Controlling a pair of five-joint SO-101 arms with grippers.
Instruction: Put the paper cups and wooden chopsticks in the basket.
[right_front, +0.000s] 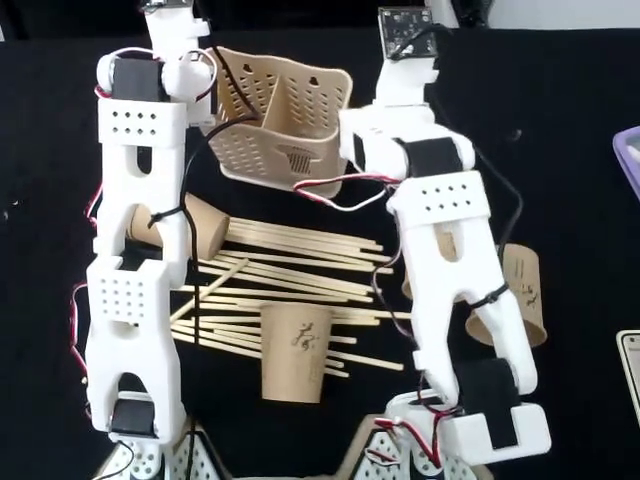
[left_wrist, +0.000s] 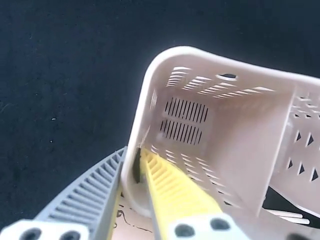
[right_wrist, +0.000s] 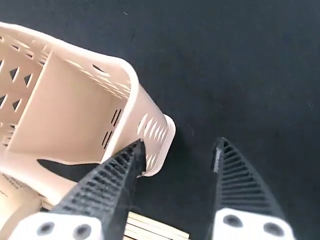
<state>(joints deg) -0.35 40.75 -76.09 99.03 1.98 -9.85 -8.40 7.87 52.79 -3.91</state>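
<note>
- High view: the basket (right_front: 250, 150) is sitting tilted at far centre; the wooden chopsticks (right_front: 300, 262) are lying scattered nearer, among four paper cups (right_front: 295, 350).
- Left wrist view: the left gripper (left_wrist: 132, 152) is clamping the basket's rim.
- Right wrist view: the right gripper (right_wrist: 180, 141) is standing spread, one finger touching the basket.

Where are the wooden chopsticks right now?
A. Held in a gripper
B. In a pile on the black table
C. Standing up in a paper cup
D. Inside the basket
B: the chopsticks lie in a loose pile on the table, outside the basket.
</note>
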